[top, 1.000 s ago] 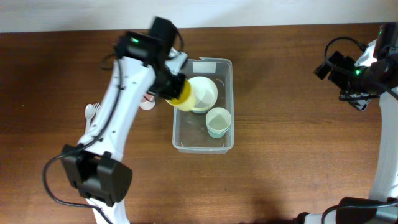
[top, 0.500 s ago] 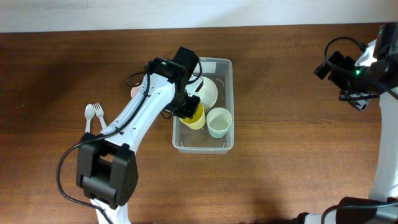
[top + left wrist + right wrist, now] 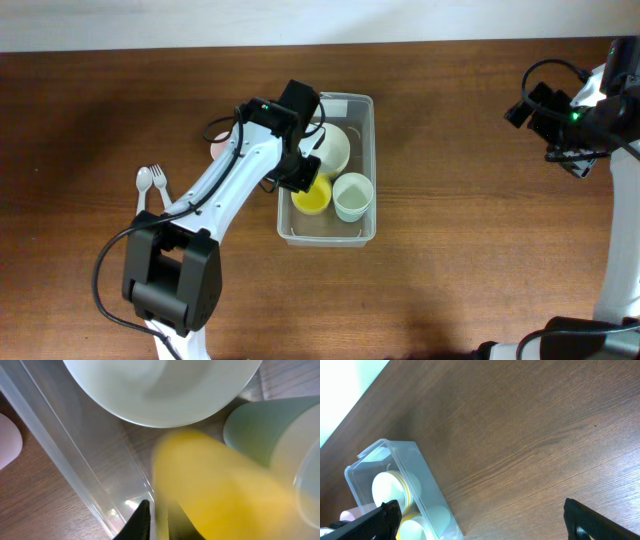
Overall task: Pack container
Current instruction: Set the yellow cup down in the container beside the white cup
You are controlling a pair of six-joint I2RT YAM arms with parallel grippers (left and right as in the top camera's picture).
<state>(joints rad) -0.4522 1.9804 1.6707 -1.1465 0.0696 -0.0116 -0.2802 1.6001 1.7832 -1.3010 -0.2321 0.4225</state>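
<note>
Container [image 3: 322, 230] with bowl [image 3: 333, 147], yellow cup [image 3: 312, 198], green cup [image 3: 352, 196] inside; left claw [image 3: 159, 523] grip unclear, right claw [image 3: 483, 521] agape, empty

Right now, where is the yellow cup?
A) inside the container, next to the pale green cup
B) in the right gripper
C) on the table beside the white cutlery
A: the overhead view shows the yellow cup inside the container, beside the pale green cup.

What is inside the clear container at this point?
The container holds a pale bowl, a yellow cup and a pale green cup. The left claw covers the yellow cup's edge and the floor beneath; whether it grips is unclear.
</note>
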